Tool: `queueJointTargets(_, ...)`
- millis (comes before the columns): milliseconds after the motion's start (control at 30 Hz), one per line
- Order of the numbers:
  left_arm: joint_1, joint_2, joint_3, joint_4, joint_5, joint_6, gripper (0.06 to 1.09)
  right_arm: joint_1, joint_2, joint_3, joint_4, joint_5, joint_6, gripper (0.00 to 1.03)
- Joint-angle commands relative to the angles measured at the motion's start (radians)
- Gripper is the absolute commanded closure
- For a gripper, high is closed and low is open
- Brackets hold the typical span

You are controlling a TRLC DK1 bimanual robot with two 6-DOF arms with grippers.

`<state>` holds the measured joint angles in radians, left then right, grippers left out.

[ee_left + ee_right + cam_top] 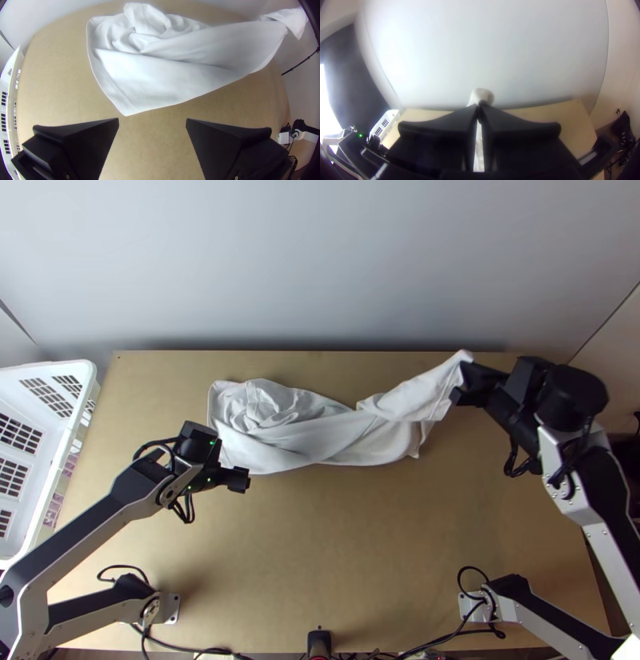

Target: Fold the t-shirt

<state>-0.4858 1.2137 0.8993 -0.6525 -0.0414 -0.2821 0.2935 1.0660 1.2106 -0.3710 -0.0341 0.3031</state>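
Lower left claw (152,120), spread and empty, onto near corner of t-shirt (140,90) as anchor, pressing lightly. Ease out bunched, slanting folds across far half of table (336,556), toward its left side. With right claw (479,107) pressed together, pinching raised end, pull outward gently to take up slack, then set down flat, likely avoiding a twist.

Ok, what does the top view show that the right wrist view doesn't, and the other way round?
Top view: the t-shirt along the table, bunched toward the picture's left, one end raised to the right gripper.

Right wrist view: a close look at that gripper's fingers, closed together, a tuft of the t-shirt above their tips; off to the side, a dark surface.

Both: the raised cloth, the white basket, the left arm, the table and the pale wall.
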Motion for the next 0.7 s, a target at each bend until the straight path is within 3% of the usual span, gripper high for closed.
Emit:
queueJointTargets(0,-0.007,-0.008,-0.048,0.063,0.029,-0.06,0.1,0.01,0.023,0.158,-0.026,0.026,0.004,1.0)
queueJointTargets(133,-0.105,0.0,-0.056,0.122,0.043,-0.103,0.1,0.016,0.035,0.172,-0.028,0.043,0.002,1.0)
queueJointTargets(367,-0.241,0.03,-0.097,0.263,0.015,-0.08,0.1,0.026,0.04,0.162,-0.054,0.049,0.002,1.0)
queueJointTargets(500,-0.204,0.06,-0.154,0.378,-0.043,-0.006,0.1,0.027,0.038,0.161,-0.065,0.049,0.002,1.0)
queueJointTargets(667,-0.203,0.127,-0.221,0.559,-0.215,0.112,0.1,0.027,0.04,0.161,-0.074,0.048,0.011,1.0)
